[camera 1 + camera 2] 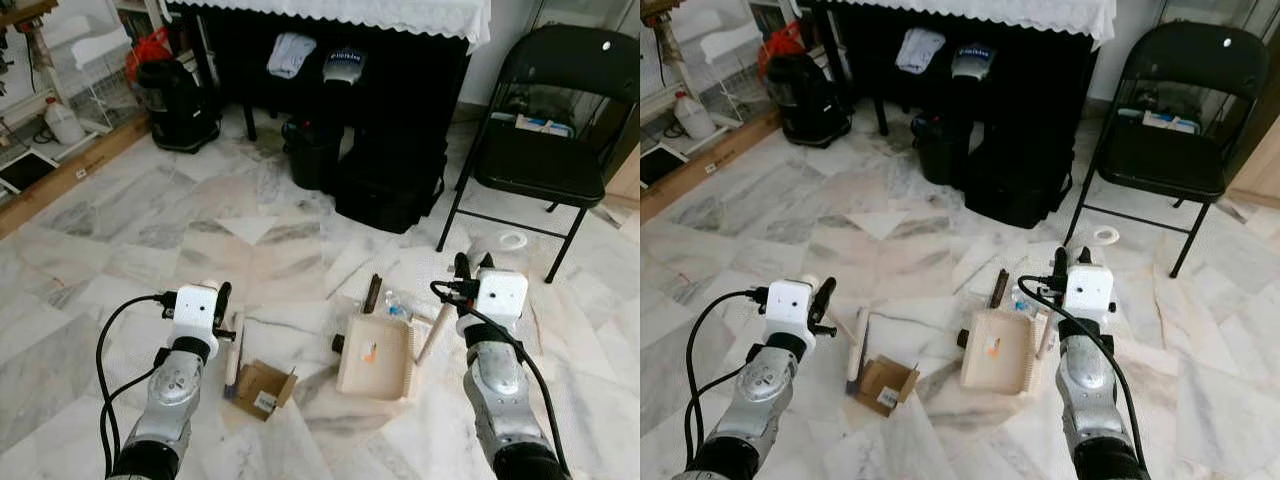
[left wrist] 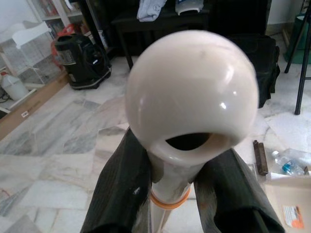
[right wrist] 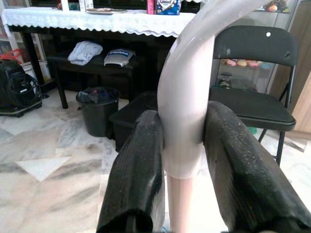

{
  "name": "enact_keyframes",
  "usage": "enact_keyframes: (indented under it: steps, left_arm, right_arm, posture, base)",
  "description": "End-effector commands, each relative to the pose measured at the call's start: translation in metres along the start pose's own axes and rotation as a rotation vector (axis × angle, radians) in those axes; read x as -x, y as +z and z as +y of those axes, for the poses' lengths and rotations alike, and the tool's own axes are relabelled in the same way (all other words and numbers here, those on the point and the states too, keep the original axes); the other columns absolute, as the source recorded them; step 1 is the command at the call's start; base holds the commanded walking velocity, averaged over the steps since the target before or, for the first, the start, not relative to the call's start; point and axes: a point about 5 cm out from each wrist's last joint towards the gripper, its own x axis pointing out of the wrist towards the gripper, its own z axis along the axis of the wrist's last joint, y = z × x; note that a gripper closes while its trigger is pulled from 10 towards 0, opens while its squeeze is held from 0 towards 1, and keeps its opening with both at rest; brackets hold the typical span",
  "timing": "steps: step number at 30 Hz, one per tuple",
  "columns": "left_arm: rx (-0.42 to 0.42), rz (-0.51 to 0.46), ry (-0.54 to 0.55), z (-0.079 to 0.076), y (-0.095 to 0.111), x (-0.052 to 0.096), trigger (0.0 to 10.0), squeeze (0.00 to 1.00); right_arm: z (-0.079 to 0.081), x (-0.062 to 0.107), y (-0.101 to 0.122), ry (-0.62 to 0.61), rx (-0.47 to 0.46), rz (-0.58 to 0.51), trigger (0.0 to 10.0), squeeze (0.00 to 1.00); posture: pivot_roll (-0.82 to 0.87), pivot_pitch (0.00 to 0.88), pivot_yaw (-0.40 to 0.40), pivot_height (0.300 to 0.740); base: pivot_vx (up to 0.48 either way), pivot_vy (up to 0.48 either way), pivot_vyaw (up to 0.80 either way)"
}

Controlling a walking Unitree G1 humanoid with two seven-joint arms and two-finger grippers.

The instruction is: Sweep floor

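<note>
Two grips at once: my right gripper [image 3: 182, 160] is clenched on the dustpan handle [image 3: 187, 97], dustpan [image 1: 377, 357] on marble floor [image 1: 120, 250] near-centre. My left gripper [image 2: 180, 179] is clamped on the brush handle [image 2: 192, 92], brush [image 1: 234, 348] left of dustpan. Small cardboard box [image 1: 263, 388] just beside brush.

Dustpan [image 1: 377, 357] lies between cardboard box [image 1: 262, 389] and chair [image 1: 545, 150].
</note>
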Motion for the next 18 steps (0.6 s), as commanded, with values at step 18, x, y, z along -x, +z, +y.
enact_keyframes:
  steps: [18]
  left_arm:
    - [0.009, -0.06, 0.009, 0.0077, 0.0146, -0.0078, 10.0, 0.0]
  right_arm:
    - [-0.0009, 0.0069, 0.0078, -0.056, -0.03, -0.029, 10.0, 0.0]
  posture:
    - [-0.02, 0.0, 0.067, 0.74]
  base:
    - [0.0, 0.299, -0.23]
